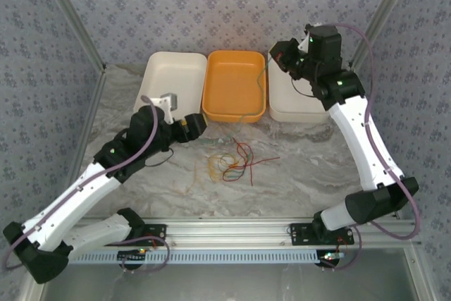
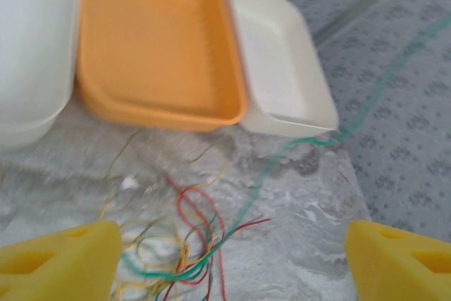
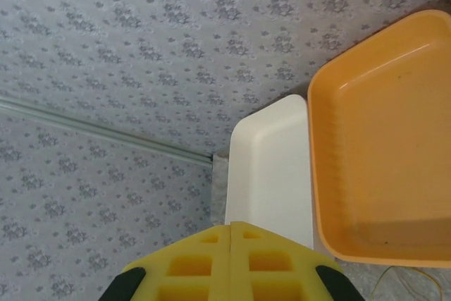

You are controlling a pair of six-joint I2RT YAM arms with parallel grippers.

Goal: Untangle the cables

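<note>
The cables lie in a loose tangle on the marble table, near the middle and just in front of the orange tray. The red cable is on the right side of the tangle, and the yellow-tan cable spreads to the left side.

The green cable leaves the tangle, goes over the right part of the orange tray and rises to the right gripper. This gripper hangs high above the far right, over the right white tray. In the right wrist view its yellow fingers are pressed together. The green cable itself is too thin to see between them there, but it hangs in the air up to this gripper.

The left gripper is raised well above the table, just left of the tangle and near the left white tray. In the left wrist view its two fingers stand wide apart, with nothing between them. The tangle lies on the table in front of them. From there the green cable climbs to the upper right, past the corner of the right white tray.
</note>
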